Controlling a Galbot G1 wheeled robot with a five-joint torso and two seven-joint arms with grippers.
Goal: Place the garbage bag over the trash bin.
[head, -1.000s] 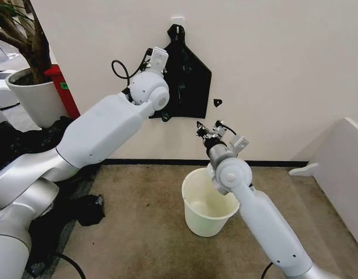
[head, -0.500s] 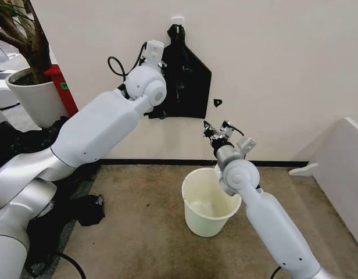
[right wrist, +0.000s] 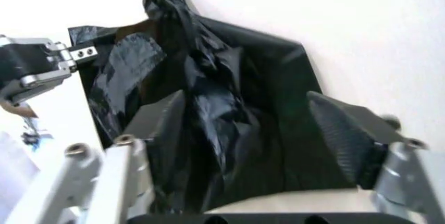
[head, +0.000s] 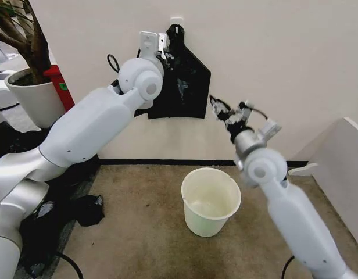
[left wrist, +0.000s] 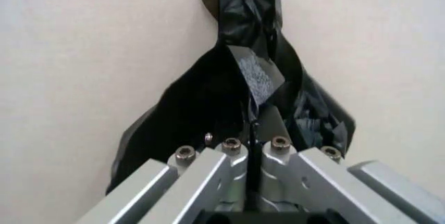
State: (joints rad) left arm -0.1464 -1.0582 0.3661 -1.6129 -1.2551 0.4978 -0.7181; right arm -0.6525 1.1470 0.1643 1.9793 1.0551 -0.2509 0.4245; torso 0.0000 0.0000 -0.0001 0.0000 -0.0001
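A flat black bag (head: 196,102) hangs from a wall hook (head: 177,22). In front of it lies the garbage bag (head: 181,87) (right wrist: 212,104), a wrinkled glossy black film. My left gripper (head: 165,51) (left wrist: 254,146) is high on the wall just below the hook, shut on a flap of that film (left wrist: 256,81). My right gripper (head: 224,110) (right wrist: 250,130) hovers open off the bag's lower right corner, facing it, touching nothing. The trash bin (head: 208,224), a cream-white bucket, stands upright and unlined on the carpet below, between the two arms.
A big white plant pot (head: 33,96) and a red object (head: 60,87) stand at the far left. Loose black plastic (head: 86,209) lies on the floor on the left. A white panel (head: 342,168) closes off the right side.
My left gripper has climbed the hanging bag toward the hook. My right arm has lifted and swung right, off the bin, so the bin's whole mouth now shows.
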